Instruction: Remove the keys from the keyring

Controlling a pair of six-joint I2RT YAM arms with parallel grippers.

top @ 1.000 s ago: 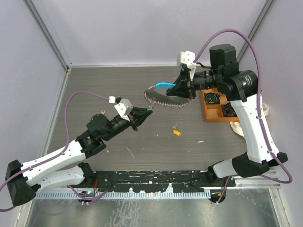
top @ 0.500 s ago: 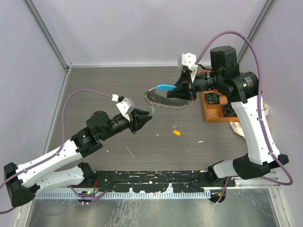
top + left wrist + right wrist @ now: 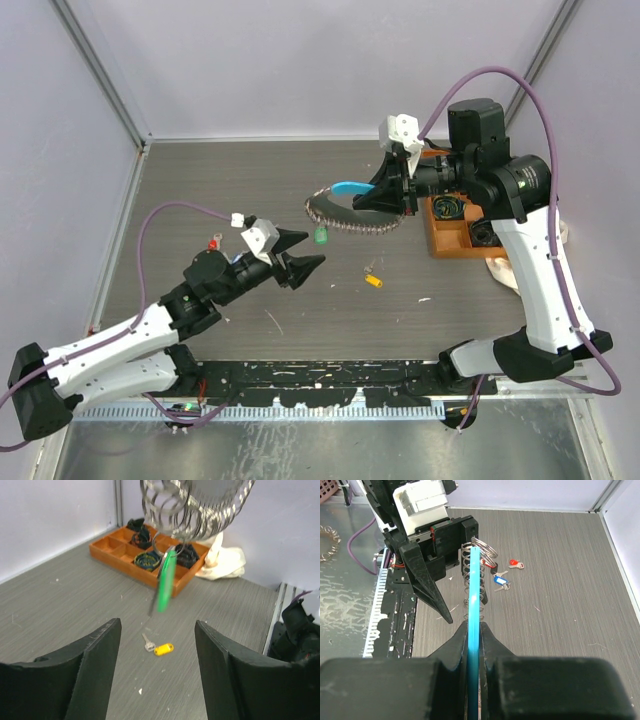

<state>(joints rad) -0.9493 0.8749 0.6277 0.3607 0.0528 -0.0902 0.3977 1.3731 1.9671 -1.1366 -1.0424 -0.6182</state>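
Right gripper (image 3: 472,630) is clenched on the light-blue plastic piece (image 3: 350,187) of the keyring (image 3: 345,216), which is held in the air over the desk's far-right part, near the orange tray (image 3: 434,232). Left gripper (image 3: 157,624) is released, jaws apart and empty, facing the green key (image 3: 166,582) dangling under the chain. Yellow key (image 3: 374,281) lies mid-desk and red key (image 3: 213,241) lies toward the left edge.
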